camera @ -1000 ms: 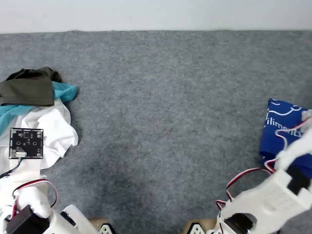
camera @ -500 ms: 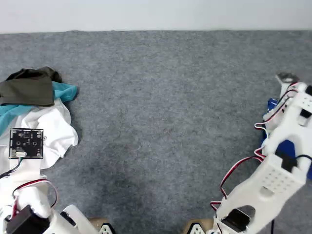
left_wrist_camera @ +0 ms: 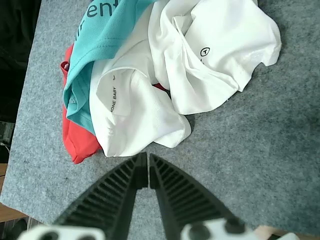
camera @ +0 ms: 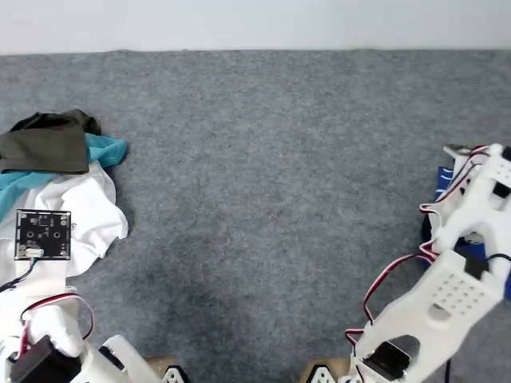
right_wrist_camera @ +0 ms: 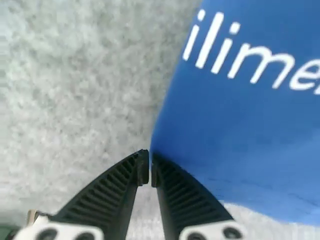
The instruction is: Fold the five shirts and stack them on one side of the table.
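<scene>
A loose pile of shirts lies at the table's left edge: a dark olive shirt (camera: 46, 145), a teal shirt (camera: 105, 148) and a crumpled white shirt (camera: 84, 209). In the left wrist view the teal shirt lies over the white shirt and a red shirt (left_wrist_camera: 75, 142). My left gripper (left_wrist_camera: 149, 161) hangs shut just short of the pile, holding nothing. A folded blue shirt (right_wrist_camera: 245, 115) with white print lies at the right edge (camera: 444, 177). My right gripper (right_wrist_camera: 149, 159) is shut, its tips at that shirt's edge, beside the cloth.
Grey carpet-like cloth (camera: 271, 183) covers the table, with a white wall strip along the far edge. The left arm's camera board (camera: 42, 234) hovers over the white shirt. The right arm (camera: 467, 263) stretches up the right side and covers most of the blue shirt.
The right arm swung from the near right corner out over the blue shirt, then drew back slightly. The left arm and the pile stayed still.
</scene>
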